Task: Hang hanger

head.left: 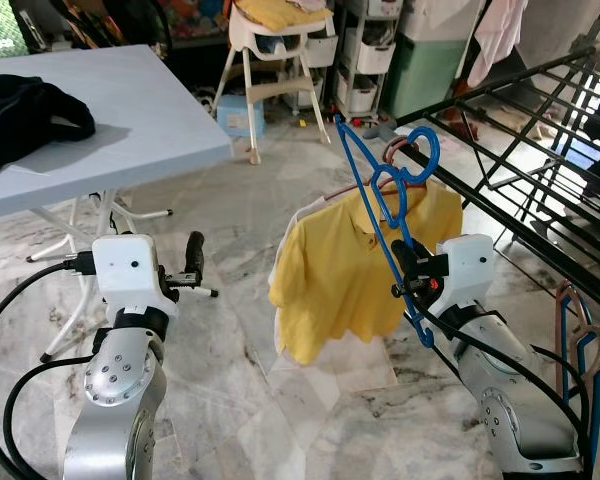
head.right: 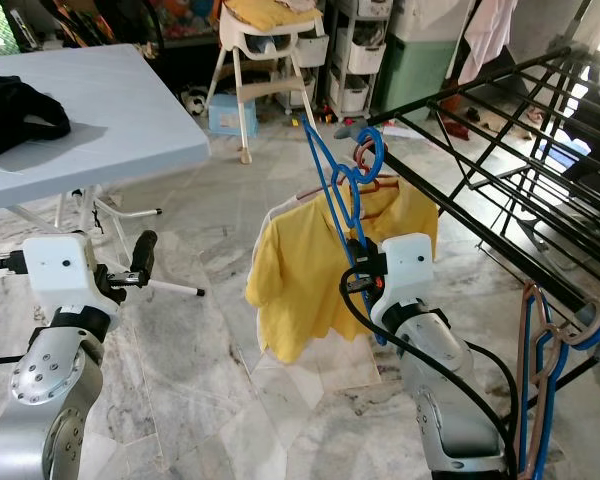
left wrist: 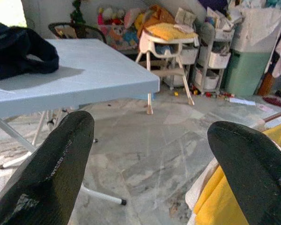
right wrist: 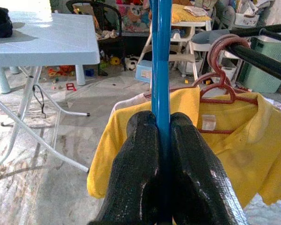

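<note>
Black metal drying rack (head.left: 540,150), pale blue plastic folding bench (head.left: 130,120) with dark garment, yellow polo shirt (head.left: 345,270) on pink hanger, thin blue plastic hanger (head.left: 385,200) with curled hook beside rack rail, right gripper (right wrist: 161,140) pinching its bar, left gripper (left wrist: 150,164) wide, holding nothing

the hanger (head.left: 375,190) pinched in the right gripper (right wrist: 163,140) is bright blue, and the gripper's fingers (right wrist: 140,173) are black, on a silver and white arm; just behind it a yellow shirt (head.left: 345,265) hangs on a dull pink hanger (right wrist: 222,91) from a black drying rack (head.left: 540,150) on the right (a white label shows at the shirt's collar); far left, a pale blue table (head.left: 130,120) holds a black cloth (head.left: 25,115); the floor (head.left: 230,330) is grey-veined white marble; the far high chair (head.left: 275,60) is white with a yellow seat
</note>
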Robot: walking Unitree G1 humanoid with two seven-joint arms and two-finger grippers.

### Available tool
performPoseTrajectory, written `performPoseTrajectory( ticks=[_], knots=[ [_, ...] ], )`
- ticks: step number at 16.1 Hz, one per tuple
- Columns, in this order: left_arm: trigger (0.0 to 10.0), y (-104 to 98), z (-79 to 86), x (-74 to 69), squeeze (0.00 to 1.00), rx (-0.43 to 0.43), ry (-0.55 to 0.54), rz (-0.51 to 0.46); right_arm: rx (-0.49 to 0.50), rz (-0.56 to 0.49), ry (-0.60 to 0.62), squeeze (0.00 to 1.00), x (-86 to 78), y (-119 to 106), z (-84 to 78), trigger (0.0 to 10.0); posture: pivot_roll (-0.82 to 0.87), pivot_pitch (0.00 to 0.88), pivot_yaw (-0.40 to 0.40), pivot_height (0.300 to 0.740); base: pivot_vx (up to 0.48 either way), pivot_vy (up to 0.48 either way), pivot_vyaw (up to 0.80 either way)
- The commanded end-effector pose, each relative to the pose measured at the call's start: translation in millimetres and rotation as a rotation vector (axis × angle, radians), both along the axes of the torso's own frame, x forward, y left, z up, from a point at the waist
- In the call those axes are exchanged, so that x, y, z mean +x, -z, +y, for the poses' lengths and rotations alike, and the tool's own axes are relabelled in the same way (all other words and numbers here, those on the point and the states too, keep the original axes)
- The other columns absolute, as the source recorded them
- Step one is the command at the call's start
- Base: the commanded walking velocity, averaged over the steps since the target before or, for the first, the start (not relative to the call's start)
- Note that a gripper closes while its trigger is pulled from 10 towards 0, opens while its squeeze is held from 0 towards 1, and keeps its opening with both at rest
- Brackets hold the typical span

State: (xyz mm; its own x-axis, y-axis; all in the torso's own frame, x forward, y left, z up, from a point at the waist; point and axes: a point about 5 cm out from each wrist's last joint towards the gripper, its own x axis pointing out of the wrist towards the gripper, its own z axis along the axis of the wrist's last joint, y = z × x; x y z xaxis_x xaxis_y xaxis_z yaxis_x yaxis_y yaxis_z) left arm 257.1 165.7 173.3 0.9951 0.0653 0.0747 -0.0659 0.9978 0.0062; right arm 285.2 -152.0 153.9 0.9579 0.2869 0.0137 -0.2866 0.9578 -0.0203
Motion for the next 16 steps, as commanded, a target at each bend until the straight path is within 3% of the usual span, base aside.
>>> performPoseTrajectory(
  ticks=[1,5,16],
  knots=[
    [10.0,0.9,0.4,1.7,0.00,0.002,0.004,0.015,0.006,-0.007,0.002,0.00,1.3,-3.8,-0.9,10.0,-0.02,0.056,-0.061,0.740,0.000,0.000,-0.80],
    [10.0,2.5,0.8,2.4,0.00,-0.012,0.007,0.028,0.013,-0.003,-0.003,0.00,0.1,-3.4,0.9,10.0,-0.03,0.062,-0.058,0.740,0.000,0.000,-0.11],
    [10.0,1.7,3.6,5.0,0.00,-0.013,0.006,0.036,0.022,-0.001,0.002,0.00,0.9,-2.6,2.5,10.0,-0.02,0.062,-0.048,0.740,0.000,0.307,0.00]
  ],
)
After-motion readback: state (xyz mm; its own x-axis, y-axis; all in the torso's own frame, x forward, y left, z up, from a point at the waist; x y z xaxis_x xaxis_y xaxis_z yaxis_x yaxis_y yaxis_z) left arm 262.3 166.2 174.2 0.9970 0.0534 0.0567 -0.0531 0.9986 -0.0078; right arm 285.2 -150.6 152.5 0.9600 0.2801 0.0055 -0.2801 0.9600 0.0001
